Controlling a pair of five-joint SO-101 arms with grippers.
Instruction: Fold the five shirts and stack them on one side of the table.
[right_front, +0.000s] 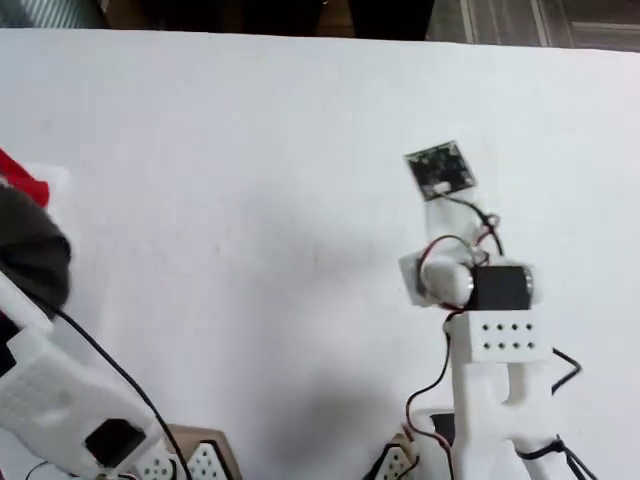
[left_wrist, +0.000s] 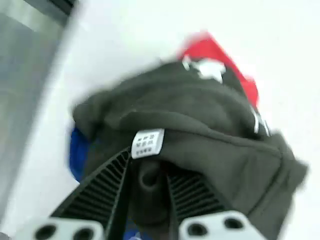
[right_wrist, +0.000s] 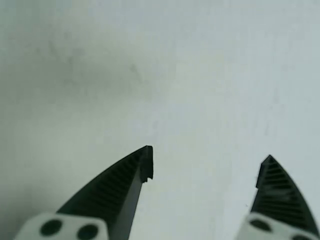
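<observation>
The left fingers (left_wrist: 147, 164) are pinching shut on a fold of the dark grey shirt (left_wrist: 200, 125), just beside its white label (left_wrist: 148, 143). That shirt is lying bunched on top of the pile at the left edge of the bench (right_front: 250, 150), with the red shirt (left_wrist: 215, 55) showing behind it and a blue shirt (left_wrist: 77, 155) peeking out beneath. The right fingers (right_wrist: 207, 155) are hanging wide open over bare bench surface, holding nothing, while the right arm (right_front: 495, 330) is standing well apart from the pile, toward the bench's other side.
</observation>
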